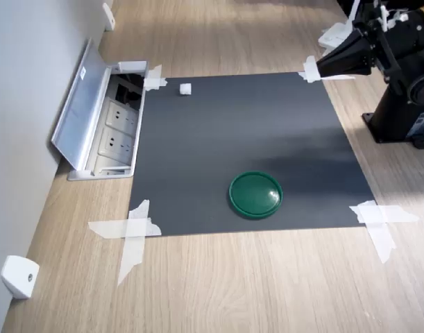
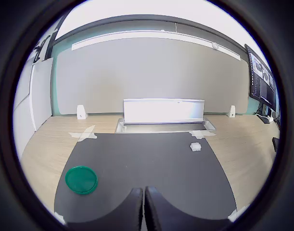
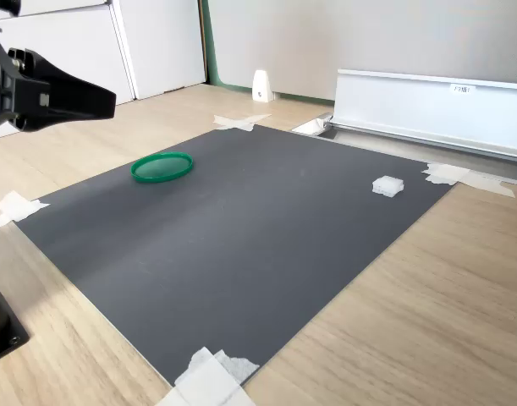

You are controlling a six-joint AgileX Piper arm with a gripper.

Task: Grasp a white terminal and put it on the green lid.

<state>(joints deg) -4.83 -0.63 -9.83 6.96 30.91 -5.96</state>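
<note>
I count one white terminal [image 1: 185, 88] and one green lid [image 1: 255, 194], both on a single dark mat [image 1: 246, 139]. Four taped corners hold that mat down; in the first exterior view I see all four tape patches [image 1: 132, 232]. Two white wedge brackets [image 1: 19, 275] stand along the wall. There is one open socket box [image 1: 104, 125] and one claw [image 1: 321, 68].

Light wood-grain bench [image 1: 232, 291] carries a dark grey mat [image 1: 246, 146] taped at its corners. Pale grey wall [image 2: 147, 77] behind. Open metal socket box [image 1: 104, 125] recessed at wall edge. Even lighting.
</note>
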